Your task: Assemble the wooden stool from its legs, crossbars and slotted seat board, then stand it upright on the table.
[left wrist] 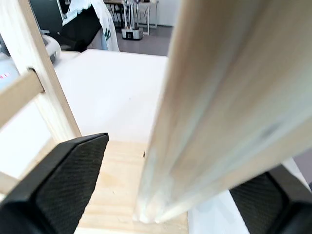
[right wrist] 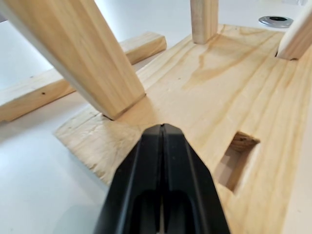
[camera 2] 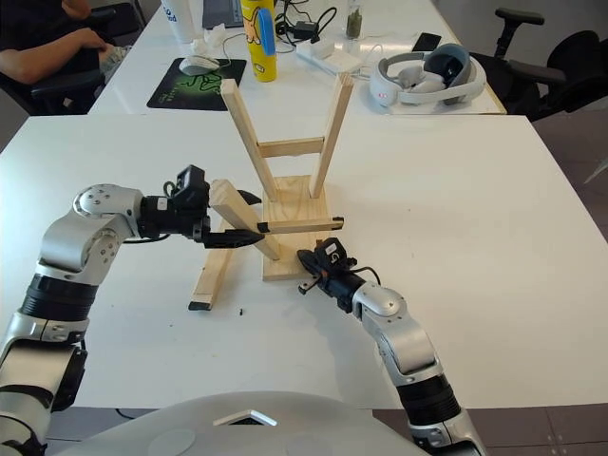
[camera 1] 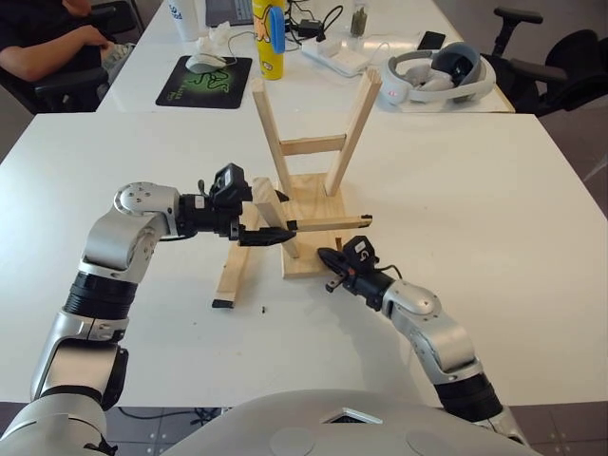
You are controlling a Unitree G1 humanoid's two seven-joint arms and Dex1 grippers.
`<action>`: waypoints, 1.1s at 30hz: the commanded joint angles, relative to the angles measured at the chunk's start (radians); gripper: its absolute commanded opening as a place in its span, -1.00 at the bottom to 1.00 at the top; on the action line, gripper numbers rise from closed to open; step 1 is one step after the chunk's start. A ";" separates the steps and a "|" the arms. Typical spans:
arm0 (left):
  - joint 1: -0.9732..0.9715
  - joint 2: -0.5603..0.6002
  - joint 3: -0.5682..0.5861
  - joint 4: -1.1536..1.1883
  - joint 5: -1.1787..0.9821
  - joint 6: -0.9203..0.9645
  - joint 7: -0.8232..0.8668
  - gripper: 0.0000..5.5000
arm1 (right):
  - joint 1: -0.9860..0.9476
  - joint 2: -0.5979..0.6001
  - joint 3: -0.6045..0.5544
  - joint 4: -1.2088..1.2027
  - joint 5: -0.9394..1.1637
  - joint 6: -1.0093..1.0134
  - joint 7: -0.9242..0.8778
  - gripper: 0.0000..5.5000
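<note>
The slotted seat board lies flat on the white table. Two legs stand up from its far side, joined by a crossbar. My left gripper is open around a third leg, which leans with its lower end at the board's near left corner. A crossbar sticks out sideways from this leg. Both pads show beside the leg. My right gripper is shut with nothing in it, tips at the board's near edge, beside an empty slot. A loose leg lies to the board's left.
A small dark speck lies on the table in front of the loose leg. On the far table sit a yellow bottle, a mouse pad, a power strip and a headset. The table's right half has free room.
</note>
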 commanded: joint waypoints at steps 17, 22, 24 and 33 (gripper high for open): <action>-0.292 0.093 0.437 -0.209 -0.643 0.507 0.366 0.18 | 0.073 -0.014 0.012 0.103 -0.044 0.047 -0.042 -1.00; -0.261 0.009 0.411 -0.237 -0.625 0.451 0.476 -0.09 | 0.074 -0.008 0.014 0.109 -0.046 0.044 -0.052 -1.00; -0.218 -0.027 0.383 -0.258 -0.600 0.429 0.497 -0.20 | 0.072 -0.006 0.017 0.113 -0.047 0.042 -0.052 -1.00; -0.146 -0.107 0.327 -0.324 -0.605 0.406 0.562 -0.70 | 0.069 -0.005 0.024 0.113 -0.050 0.038 -0.051 -1.00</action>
